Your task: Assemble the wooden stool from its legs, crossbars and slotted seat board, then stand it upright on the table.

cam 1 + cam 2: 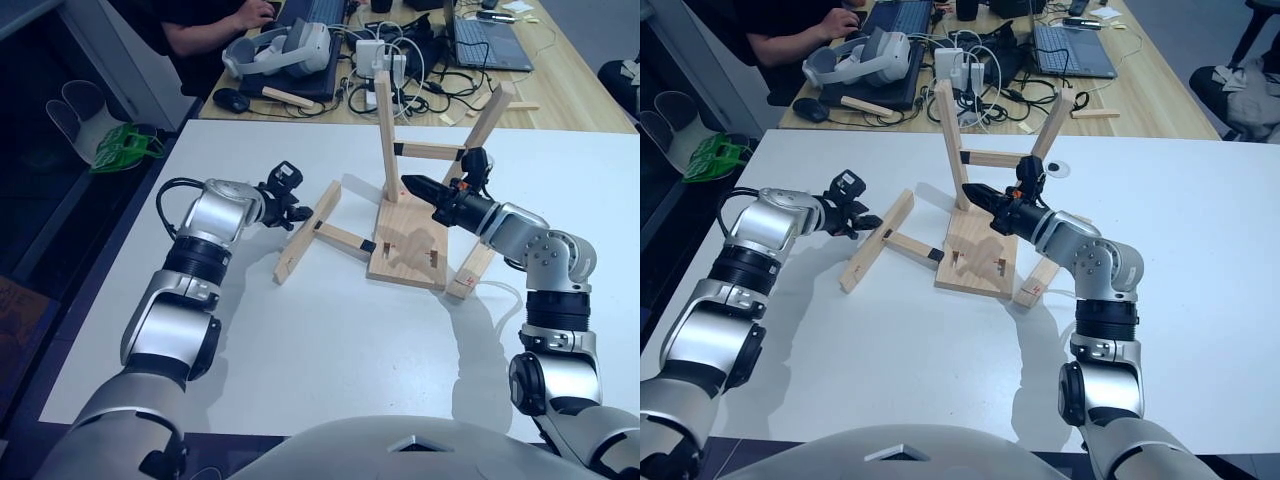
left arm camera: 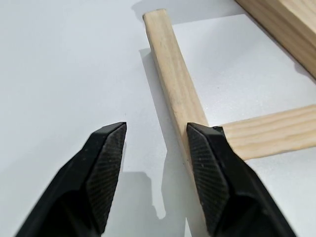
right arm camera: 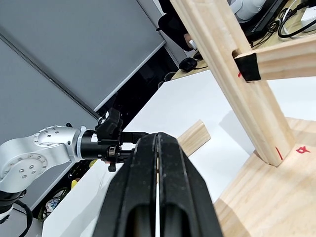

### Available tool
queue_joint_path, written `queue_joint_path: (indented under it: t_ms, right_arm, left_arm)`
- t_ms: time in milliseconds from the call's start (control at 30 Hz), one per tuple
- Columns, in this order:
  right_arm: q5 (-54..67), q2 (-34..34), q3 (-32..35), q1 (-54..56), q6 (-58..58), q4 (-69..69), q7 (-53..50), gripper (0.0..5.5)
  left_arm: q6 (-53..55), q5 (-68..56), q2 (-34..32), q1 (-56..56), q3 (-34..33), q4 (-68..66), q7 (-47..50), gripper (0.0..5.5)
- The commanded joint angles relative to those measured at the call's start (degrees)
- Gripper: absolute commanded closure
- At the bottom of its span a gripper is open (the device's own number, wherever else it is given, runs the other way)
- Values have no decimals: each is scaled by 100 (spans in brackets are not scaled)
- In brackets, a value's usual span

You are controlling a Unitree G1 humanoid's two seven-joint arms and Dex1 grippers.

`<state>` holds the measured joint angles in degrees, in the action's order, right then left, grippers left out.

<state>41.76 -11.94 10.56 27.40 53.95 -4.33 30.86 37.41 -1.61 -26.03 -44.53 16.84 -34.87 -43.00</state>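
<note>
The slotted seat board (image 1: 408,258) lies flat on the white table. One leg (image 1: 385,140) stands upright in it, joined by a crossbar (image 1: 432,151) to a tilted leg (image 1: 487,120) that also stands in the board; a separate piece lies by the board's right edge. Another leg (image 1: 308,232) lies flat to the left, joined to a crossbar whose free end lies near the board. My left gripper (image 1: 300,212) is open at that leg's joint with the crossbar, one finger (image 2: 207,168) against the wood (image 2: 170,79). My right gripper (image 1: 412,186) is shut on nothing, hovering over the board just right of the upright leg (image 3: 232,64).
A wooden desk (image 1: 570,100) behind the table carries laptops, a headset (image 1: 280,48), cables and spare wood pieces. A green item (image 1: 125,145) sits off the table's left edge. A white cable (image 1: 500,290) lies by my right arm. Bare table (image 1: 330,350) lies in front.
</note>
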Motion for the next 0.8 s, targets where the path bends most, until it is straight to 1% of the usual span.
queue_joint_path:
  t_ms: [33,133,367,567,667,700,733,800]
  right_arm:
    - [13,-16,12,108,-41,-19,-20,550]
    - [-5,-10,-15,120,-76,-45,-18,550]
    - [-8,7,-40,102,-119,-44,-30,550]
    - [-15,30,-39,101,-161,-67,-39,550]
    - [-9,51,-25,106,-176,-83,-56,550]
    - [-11,61,-21,115,-189,-98,-64,550]
    - [-13,71,-19,124,-201,-111,-72,550]
    - [-1,94,7,135,-219,-124,-99,550]
  left_arm:
    - [-269,155,273,-585,-24,-639,-51,324]
    - [-600,284,476,-943,-29,-1236,-2,324]
    - [-1489,916,812,-1300,277,-2691,-176,324]
    - [-1864,1272,1034,-1530,300,-3511,-140,324]
    - [-1941,1434,1104,-1643,315,-3764,-195,360]
    - [-1962,1489,1096,-1651,323,-3828,-211,384]
    - [-1977,1538,1081,-1648,325,-3874,-242,390]
    - [-1977,1595,1055,-1646,293,-3949,-345,426]
